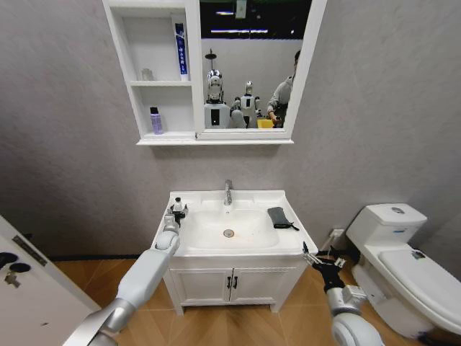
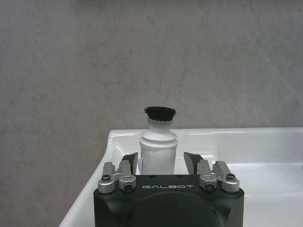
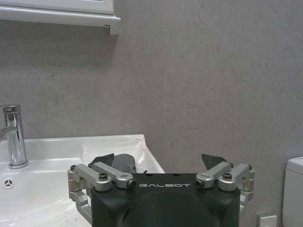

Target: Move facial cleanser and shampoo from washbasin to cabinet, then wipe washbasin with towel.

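We face a grey, matte, faintly mottled wall w/ the cabinet (image 1: 160, 72) hung on it: tall white unit, open shelf compartments stacked on its left side, joined to a white-framed mirror (image 1: 248, 65). Top compartment holds an upright white-and-blue tube (image 1: 181, 49) and a small pale cup (image 1: 147, 74); the compartment below has a small purple bottle w/ dark cap (image 1: 155, 121).

To the right stands a glossy white toilet (image 1: 403, 263). Centre: the washbasin (image 1: 238, 249), white rectangular ceramic w/ an oval bowl, round drain in the middle, chrome tap (image 1: 228, 192) at the back. Under it, a low white two-door cupboard (image 1: 232, 285) w/ dark handles.

Our left arm reaches over the basin's front-left corner. Left gripper (image 2: 160, 163) has its fingers spread, one each side of a white cylindrical plastic bottle w/ black bristle brush head; bottle stands upright on the basin's left rim, btwn the fingers, and we can't tell if the pads touch it.

Right gripper (image 1: 315, 257) sits just off the basin's front-right corner, fingers wide apart, gripping nothing.

The towel (image 1: 279, 217), small, dark grey, soft folded cloth w/ a thin loop at one corner, lies flat on the basin's right rim, near the right gripper but apart.
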Controlling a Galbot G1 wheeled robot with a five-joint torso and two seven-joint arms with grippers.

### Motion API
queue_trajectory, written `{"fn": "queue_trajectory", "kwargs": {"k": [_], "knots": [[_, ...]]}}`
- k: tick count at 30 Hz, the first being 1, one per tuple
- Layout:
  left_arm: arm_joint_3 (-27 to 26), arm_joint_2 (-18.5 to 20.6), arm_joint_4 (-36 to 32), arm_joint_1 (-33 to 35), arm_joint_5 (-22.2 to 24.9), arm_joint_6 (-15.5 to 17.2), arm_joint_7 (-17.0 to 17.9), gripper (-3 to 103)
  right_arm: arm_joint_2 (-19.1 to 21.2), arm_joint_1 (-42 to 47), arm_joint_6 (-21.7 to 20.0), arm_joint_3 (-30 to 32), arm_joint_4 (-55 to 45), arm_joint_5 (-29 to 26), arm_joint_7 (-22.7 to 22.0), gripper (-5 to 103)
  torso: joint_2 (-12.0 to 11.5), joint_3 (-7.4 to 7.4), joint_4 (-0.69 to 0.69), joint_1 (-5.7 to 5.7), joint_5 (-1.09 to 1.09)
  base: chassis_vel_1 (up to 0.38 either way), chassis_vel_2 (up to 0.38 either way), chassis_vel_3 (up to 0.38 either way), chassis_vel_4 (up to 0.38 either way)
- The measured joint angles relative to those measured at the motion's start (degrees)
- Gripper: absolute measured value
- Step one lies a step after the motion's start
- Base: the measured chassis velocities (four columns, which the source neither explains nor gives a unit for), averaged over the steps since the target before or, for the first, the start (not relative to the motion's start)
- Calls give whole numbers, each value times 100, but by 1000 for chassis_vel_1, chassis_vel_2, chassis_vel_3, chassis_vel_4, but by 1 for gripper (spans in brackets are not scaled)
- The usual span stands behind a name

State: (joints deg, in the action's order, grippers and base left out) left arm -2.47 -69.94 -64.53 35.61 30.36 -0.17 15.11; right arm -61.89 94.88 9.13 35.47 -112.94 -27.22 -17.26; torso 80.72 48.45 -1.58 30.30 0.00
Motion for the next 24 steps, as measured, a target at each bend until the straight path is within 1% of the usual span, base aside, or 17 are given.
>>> {"fn": "queue_trajectory", "kwargs": {"k": [1,2,5,6,7,10,15,16,17,18,19,20,21,22,23,24], "knots": [[1,7,-12,9,10,7,-8,52,5,-11,-1,-8,3,-2,-3,100,0,0,0,0,0,0,0,0,0],[1,7,-12,9,10,7,-8,52,5,-11,-1,-8,3,-2,-3,100,0,0,0,0,0,0,0,0,0],[3,40,-32,30,19,19,-31,36,34,-20,-3,-11,10,-14,-8,100,0,0,-1,0,0,0,0,0,0],[3,40,-32,30,19,19,-31,36,34,-20,-3,-11,10,-14,-8,100,0,0,-1,0,0,0,0,0,0],[3,54,-47,37,21,24,-31,34,43,-20,-3,-8,13,-18,-8,100,0,0,-1,0,0,0,0,0,0],[2,83,-82,48,46,42,-31,32,51,-21,-3,-6,16,-26,-8,100,0,0,-1,0,0,0,0,0,0],[38,238,-321,49,184,196,20,32,41,-28,-5,-8,4,-29,-8,100,0,0,-1,0,-1,0,0,0,0],[83,380,-586,53,300,339,85,32,36,-30,-15,-8,-16,-48,-12,100,0,1,-1,0,-1,0,0,0,0],[83,380,-586,53,300,339,85,32,36,-30,-15,-8,-16,-48,-12,100,0,1,-1,0,-1,0,0,0,0],[129,539,-913,64,476,527,156,32,27,-30,-31,-7,-42,-75,-23,100,0,0,-1,0,0,0,0,0,0],[155,638,-1111,64,586,631,218,32,23,-28,-41,-7,-59,-88,-26,100,0,0,-1,0,-1,0,0,0,0],[155,638,-1111,64,586,631,218,32,23,-28,-41,-7,-59,-88,-26,100,0,0,-1,0,-1,0,0,0,0],[207,867,-1551,39,807,824,315,32,21,-24,-49,1,-69,-97,-28,100,0,0,0,0,-2,0,0,0,0],[258,1153,-2007,-28,1052,1020,446,32,19,-19,-55,7,-72,-98,-29,100,1,-1,-3,0,0,0,0,0,0],[258,1153,-2007,-28,1052,1020,446,32,19,-19,-55,7,-72,-98,-29,100,1,-1,-3,0,0,0,0,0,0],[271,1396,-2336,-78,1280,1169,560,32,19,-16,-60,7,-74,-98,-29,100,1,0,-3,0,0,0,0,0,0]]}}
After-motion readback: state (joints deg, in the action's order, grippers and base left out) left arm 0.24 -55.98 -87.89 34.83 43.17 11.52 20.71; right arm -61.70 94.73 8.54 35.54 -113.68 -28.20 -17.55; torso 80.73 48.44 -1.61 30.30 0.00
